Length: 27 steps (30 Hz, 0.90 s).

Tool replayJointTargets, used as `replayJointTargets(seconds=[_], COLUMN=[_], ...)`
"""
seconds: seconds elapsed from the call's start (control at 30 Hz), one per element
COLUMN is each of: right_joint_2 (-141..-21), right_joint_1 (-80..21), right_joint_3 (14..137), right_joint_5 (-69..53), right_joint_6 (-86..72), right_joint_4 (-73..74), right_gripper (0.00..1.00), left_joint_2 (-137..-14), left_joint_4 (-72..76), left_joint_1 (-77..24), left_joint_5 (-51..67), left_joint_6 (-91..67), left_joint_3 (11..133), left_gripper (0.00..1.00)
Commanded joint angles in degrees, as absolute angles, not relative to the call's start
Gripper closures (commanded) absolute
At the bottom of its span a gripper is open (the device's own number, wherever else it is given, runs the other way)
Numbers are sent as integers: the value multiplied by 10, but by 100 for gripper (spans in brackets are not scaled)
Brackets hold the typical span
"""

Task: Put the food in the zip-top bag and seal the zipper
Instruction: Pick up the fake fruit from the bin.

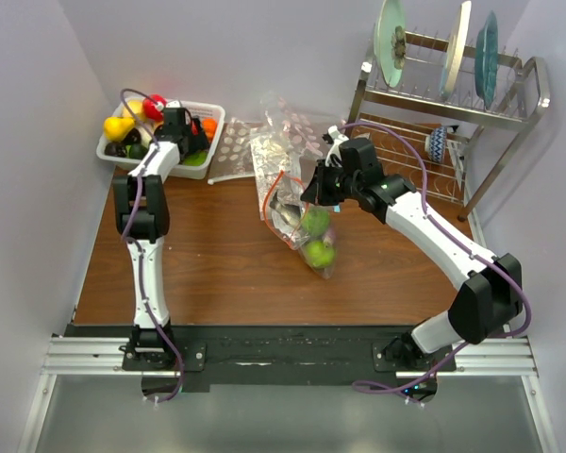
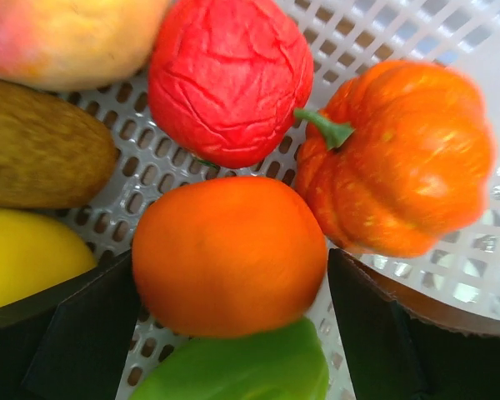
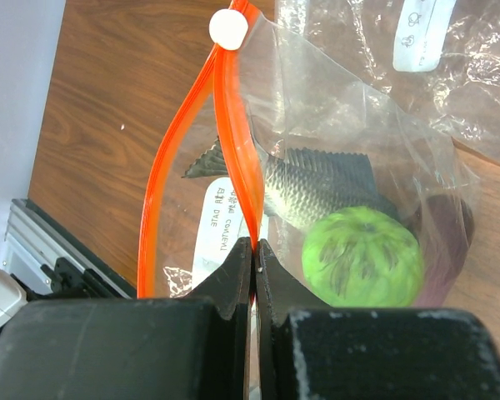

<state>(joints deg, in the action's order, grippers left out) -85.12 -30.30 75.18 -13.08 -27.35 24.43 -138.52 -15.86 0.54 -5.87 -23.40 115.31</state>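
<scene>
Right gripper (image 3: pixel 254 250) pinches the zipper (image 3: pixel 240 142), green food (image 3: pixel 362 258) just beyond.

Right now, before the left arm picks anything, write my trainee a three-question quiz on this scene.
1. True or false: the right gripper is shut on the orange-red zipper of the zip-top bag.
2. Which piece sits between the fingers of the left gripper, in the white basket? A) toy orange B) banana C) eggplant
3. Fill in: inside the bag, beside the green fruit, lies a silvery toy ____.
Key: 1 true; 2 A; 3 fish.
</scene>
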Motion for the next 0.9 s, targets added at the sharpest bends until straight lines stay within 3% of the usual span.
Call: replayJointTargets(seconds=[0.0,0.13,0.33,0.6,0.87], right_joint_2=[-855,-856,-859,-860,-860], right_joint_1=[-301,-301,-301,-300,-301], right_joint_3=[751,751,748,750,755], right_joint_5=[-142,-142,-146,-153,-159], right_joint_6=[-263,-264,-265,-269,-271], right_joint_4=[236,236,235,231,232], right_gripper=[100,100,100,100,100], left_joint_2=[-1407,-1405,-1354,-1265,-1177], left_joint_4=[-134,-133,-114,-133,-148], left_joint_1=[18,20,19,18,19], left_joint_5=[-63,-55,-66,-49,-5], left_joint_6=[-242,-238,-220,-216,-239], left_joint_3=[1178,1179,1158,1141,1083], left_gripper=[10,30,40,47,47])
